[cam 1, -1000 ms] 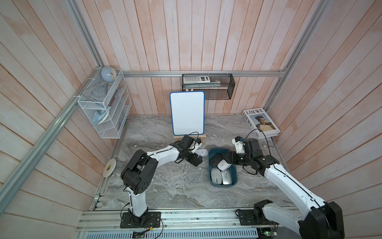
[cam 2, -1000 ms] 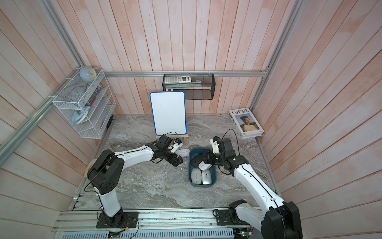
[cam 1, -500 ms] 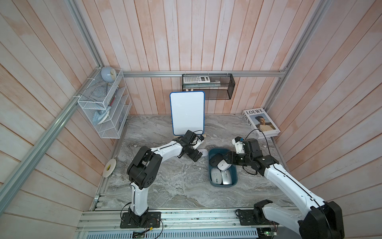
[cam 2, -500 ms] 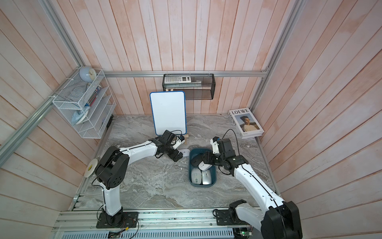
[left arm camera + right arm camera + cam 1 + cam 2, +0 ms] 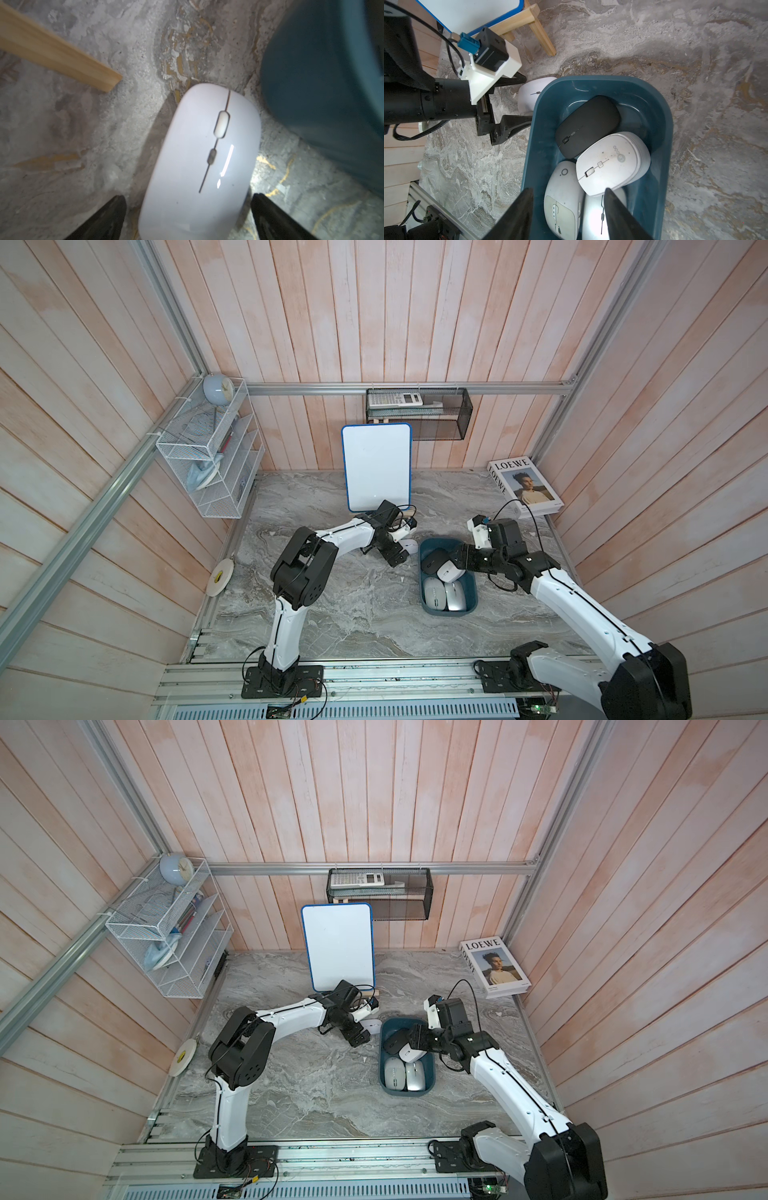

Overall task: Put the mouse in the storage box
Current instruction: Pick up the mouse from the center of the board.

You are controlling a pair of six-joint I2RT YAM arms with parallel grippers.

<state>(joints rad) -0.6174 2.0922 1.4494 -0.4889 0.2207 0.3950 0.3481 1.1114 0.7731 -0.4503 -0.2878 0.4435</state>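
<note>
Both arm bases sit on the front rail, with the marble table (image 5: 353,614) beyond. A tape roll (image 5: 219,576) leans at the table's left edge.

The storage box (image 5: 660,116) is right of centre on the table, long side running near to far. There are four mice inside. Two pale mice (image 5: 562,199) lie side by side at the near end. A white mouse (image 5: 612,162) lies on top, overlapping them. A black mouse (image 5: 588,124) is at the far end, touching the white one.

The right gripper (image 5: 568,190) hangs over the box's near half. Its jaws are partly apart and hold nothing, with the fingertips above the pale mice.

Another white mouse (image 5: 199,155) is not in the box. It lies flat on the table just beside the box's far left corner.

The left gripper (image 5: 188,197) is low over that mouse with its jaws spread wide. One finger is on each side of the mouse's rear end, and neither clamps it. There is a clear gap on one side. The other finger is very close, but contact cannot be told.

Behind them a whiteboard (image 5: 377,466) stands on a wooden stand. A LOEWE book (image 5: 524,487) lies in the far right corner.

On the back wall is a black mesh basket (image 5: 440,423) with a calculator (image 5: 395,399) on top. On the left wall is a white wire rack (image 5: 208,464) with a small clock (image 5: 216,388) on its top.
</note>
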